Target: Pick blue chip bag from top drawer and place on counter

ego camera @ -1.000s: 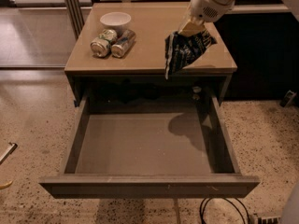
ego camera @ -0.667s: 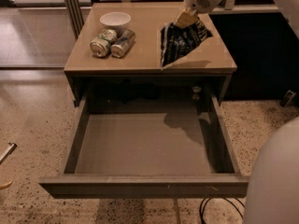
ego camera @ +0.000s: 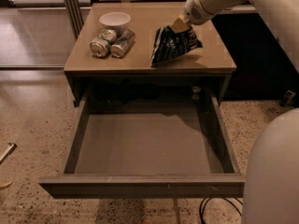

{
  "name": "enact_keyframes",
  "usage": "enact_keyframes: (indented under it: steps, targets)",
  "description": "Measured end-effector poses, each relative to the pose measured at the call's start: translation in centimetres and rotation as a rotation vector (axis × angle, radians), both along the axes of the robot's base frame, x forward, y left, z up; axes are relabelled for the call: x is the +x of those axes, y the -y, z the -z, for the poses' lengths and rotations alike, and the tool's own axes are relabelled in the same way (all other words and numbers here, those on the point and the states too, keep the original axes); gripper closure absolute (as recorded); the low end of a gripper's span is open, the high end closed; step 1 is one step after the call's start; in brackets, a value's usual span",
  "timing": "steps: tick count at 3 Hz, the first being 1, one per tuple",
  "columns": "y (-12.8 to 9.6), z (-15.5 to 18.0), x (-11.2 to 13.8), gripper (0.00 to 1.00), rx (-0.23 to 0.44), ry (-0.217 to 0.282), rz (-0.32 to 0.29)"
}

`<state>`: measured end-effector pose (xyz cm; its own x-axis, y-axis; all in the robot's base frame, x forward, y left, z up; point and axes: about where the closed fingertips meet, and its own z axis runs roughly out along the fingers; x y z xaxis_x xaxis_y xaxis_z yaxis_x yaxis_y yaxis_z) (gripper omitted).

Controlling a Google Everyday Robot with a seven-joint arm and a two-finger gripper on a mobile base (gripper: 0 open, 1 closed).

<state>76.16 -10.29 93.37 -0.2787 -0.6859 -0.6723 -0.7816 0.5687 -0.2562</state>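
Observation:
The blue chip bag (ego camera: pixel 172 45) hangs tilted over the right half of the counter (ego camera: pixel 140 57), its lower corner at or just above the surface near the front edge. My gripper (ego camera: pixel 179 24) is shut on the bag's top edge, with the white arm reaching in from the upper right. The top drawer (ego camera: pixel 140 146) is pulled wide open below the counter. Its grey floor holds nothing.
Two silver-green cans (ego camera: pixel 111 43) lie on their sides on the counter's left half, with a white bowl (ego camera: pixel 115 19) behind them. My white body (ego camera: pixel 273 171) fills the lower right. Speckled floor (ego camera: pixel 32 125) surrounds the cabinet, and a cable (ego camera: pixel 208 208) lies under the drawer front.
The gripper has carried the bag from above the counter's front right edge further back and lower over the counter. My body has come into the lower right.

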Motion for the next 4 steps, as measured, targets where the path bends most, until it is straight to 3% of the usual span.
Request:
enact_keyframes:
  steps: [1,2,3,4]
  targets:
    - [-0.8,1.9,1.6,1.0,0.128,0.016,0.098]
    - [-1.6,5.0,2.8,0.82,0.246,-0.025,0.169]
    - [-1.8,6.3,3.0,0.58,0.306,-0.046,0.208]
    - [-1.7,6.4,2.9,0.35,0.324,-0.058,0.221]
